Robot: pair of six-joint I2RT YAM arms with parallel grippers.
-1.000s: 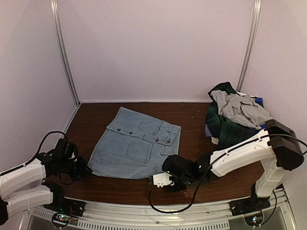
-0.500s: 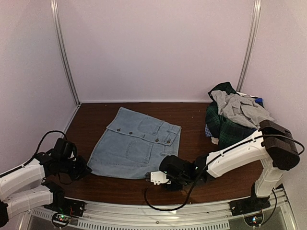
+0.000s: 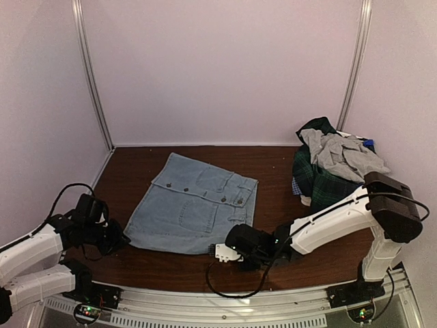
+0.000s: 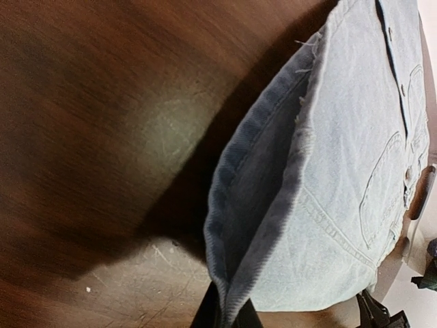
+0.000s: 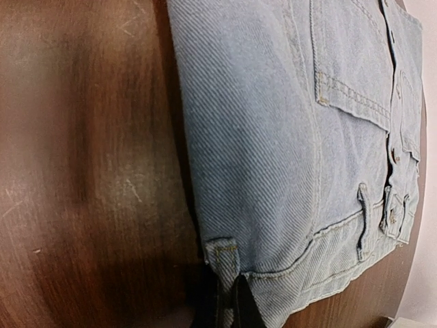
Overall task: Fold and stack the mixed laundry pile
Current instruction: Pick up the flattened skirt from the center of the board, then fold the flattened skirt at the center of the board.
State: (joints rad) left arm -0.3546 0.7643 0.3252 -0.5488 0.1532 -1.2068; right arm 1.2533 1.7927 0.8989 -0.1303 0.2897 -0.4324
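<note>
Two robot arms reach low across a dark wooden table [image 3: 273,164]. Each grips a near corner of a pale denim skirt [image 3: 194,205] that lies spread flat, left of centre. The left gripper [image 3: 120,240] has its jaws pressed together on the near-left corner. Its wrist view shows the frayed hem raised into a small fold that runs down between the fingertips. The right gripper [image 3: 216,250] pinches the near-right corner, beside what looks like a belt loop, its jaws likewise closed on cloth.

The mixed laundry pile [image 3: 334,167] is a rumpled heap of dark plaid, grey, blue and white. It sits well apart in the far right corner against the wall, and neither arm touches it.

The step in hand appears to be the first fold of the skirt, early in the task. The next move likely calls for both arms to lift together and carry the near edge toward the far edge. Keeping the cloth level should let the fold land square.
</note>
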